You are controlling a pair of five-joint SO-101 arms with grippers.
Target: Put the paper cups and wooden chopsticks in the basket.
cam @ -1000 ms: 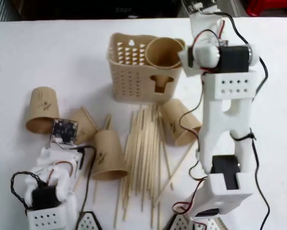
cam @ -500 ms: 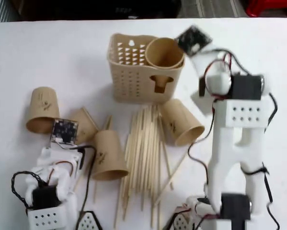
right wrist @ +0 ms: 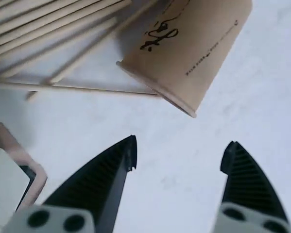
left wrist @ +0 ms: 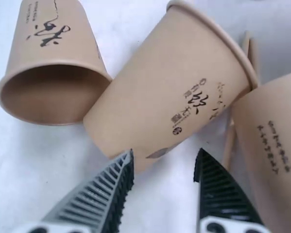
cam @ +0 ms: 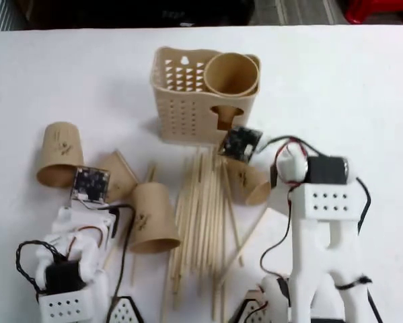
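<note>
White tabletop [cam: 87,74] under everything, plain and matte. Beyond its far edge, a dark strip of room and a red object [cam: 379,9] at the far right corner.

Toward the far middle, upright, a perforated beige basket [cam: 184,101], one paper cup in the basket [cam: 231,74] standing mouth up at its right end. Just in front of the basket, a loose spread of wooden chopsticks [cam: 201,208], most lying lengthwise toward the basket, a few slanting off to the right.

Four more paper cups on their sides on the tabletop:
- leftmost cup [cam: 58,153], well left of the basket
- second cup [cam: 122,176] just right of it, partly under the camera board of the left arm [cam: 70,269]
- third cup [cam: 151,217] just beside the left edge of the chopsticks
- fourth cup [cam: 251,185] at the right edge of the spread, partly hidden by the right arm [cam: 319,222]

Up close from the left wrist: left jaws parted, gripping nothing, tips low beside the closed end of the second cup [left wrist: 174,92]. Leftmost cup [left wrist: 48,73] with its open mouth toward the camera; chopstick tips [left wrist: 230,141] poking out between the second and third cups.

Up close from the right wrist: right jaws spread wide, empty, above bare tabletop. Fourth cup [right wrist: 189,53] just beyond the tips, rim toward them, one stray chopstick ending at that rim.
</note>
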